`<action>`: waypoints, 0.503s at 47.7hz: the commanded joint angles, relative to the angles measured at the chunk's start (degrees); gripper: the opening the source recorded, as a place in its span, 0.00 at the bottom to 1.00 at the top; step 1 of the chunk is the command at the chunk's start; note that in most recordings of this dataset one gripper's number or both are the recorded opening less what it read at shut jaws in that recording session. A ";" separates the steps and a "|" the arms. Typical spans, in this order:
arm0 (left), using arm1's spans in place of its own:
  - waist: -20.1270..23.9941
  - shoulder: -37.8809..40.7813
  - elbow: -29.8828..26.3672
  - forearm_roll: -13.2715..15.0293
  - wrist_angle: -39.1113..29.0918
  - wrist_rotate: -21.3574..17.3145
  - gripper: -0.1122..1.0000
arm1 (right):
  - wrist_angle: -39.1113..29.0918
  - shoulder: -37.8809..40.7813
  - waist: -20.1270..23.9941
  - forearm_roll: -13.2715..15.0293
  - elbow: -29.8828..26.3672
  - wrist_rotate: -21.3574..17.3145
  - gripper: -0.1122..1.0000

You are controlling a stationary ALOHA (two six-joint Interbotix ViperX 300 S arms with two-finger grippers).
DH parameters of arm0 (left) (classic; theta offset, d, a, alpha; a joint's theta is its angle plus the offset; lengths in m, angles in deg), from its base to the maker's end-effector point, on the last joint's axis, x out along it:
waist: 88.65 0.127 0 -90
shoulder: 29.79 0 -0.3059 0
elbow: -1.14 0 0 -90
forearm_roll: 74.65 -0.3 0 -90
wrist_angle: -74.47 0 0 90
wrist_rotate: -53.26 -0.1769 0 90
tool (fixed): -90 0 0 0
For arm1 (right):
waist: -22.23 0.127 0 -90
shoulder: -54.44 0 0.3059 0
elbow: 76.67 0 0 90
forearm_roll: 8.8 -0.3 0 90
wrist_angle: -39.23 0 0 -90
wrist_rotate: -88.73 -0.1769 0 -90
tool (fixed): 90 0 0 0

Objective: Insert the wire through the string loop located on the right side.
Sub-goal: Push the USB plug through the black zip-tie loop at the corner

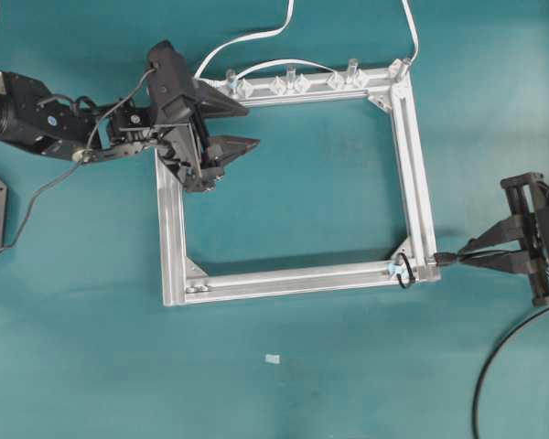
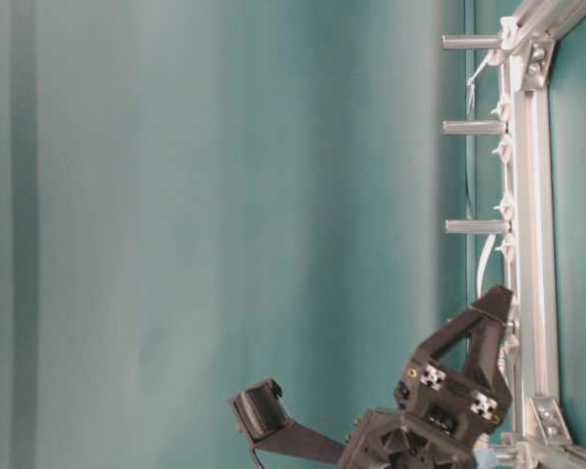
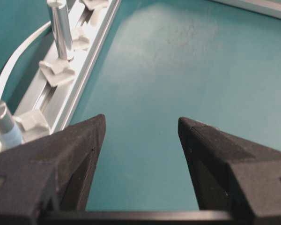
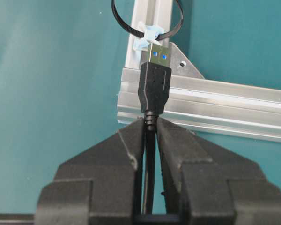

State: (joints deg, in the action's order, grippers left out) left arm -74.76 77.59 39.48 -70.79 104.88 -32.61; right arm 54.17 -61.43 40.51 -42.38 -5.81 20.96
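The wire [image 4: 155, 89] is clamped just behind its plug by the right tool [image 4: 151, 129], with the plug held over the aluminium frame [image 1: 412, 155] at its near right corner, toward the tabletop's [image 1: 348, 384] right edge. The string loop [image 4: 147, 18] is seen just beyond the plug's metal tip, tied to the frame bar. The left tool [image 3: 140, 126] is spread wide and empty above the frame's far left corner.

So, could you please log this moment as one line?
right gripper shut on wire | plug short of string loop | left gripper open
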 commanded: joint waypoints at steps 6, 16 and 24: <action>-0.53 -1.05 -2.29 -0.09 0.18 0.26 0.69 | 0.26 0.88 -0.09 0.09 -1.76 0.09 0.20; -0.97 -0.35 -3.87 -0.09 -1.23 0.26 0.69 | -0.18 2.55 -0.09 0.09 -2.81 0.09 0.20; -1.23 0.35 -5.10 -0.09 -2.37 0.26 0.69 | -0.26 4.04 -0.09 0.09 -3.96 0.09 0.20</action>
State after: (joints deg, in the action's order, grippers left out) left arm -75.64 78.47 35.88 -70.79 102.59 -32.61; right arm 53.73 -57.91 40.60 -42.46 -8.35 20.87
